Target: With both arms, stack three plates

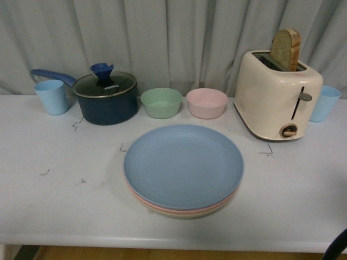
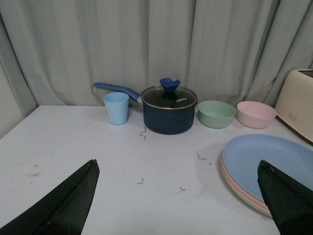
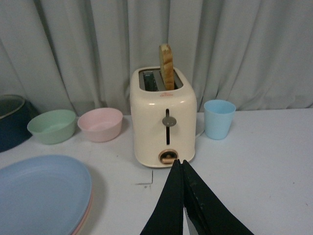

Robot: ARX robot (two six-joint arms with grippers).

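Three plates lie stacked in the middle of the white table. The blue plate is on top, a pink rim shows under it, and a beige rim is at the bottom. In the left wrist view the stack lies to one side, and my left gripper hangs open over bare table with nothing between its fingers. My right gripper is shut and empty, in front of the toaster, with the stack off to its side. Neither gripper touches a plate.
Along the back stand a light blue cup, a dark blue lidded pot with a long handle, a mint-green bowl, a pale pink bowl, a cream toaster holding bread, and another blue cup. Grey curtain hangs behind.
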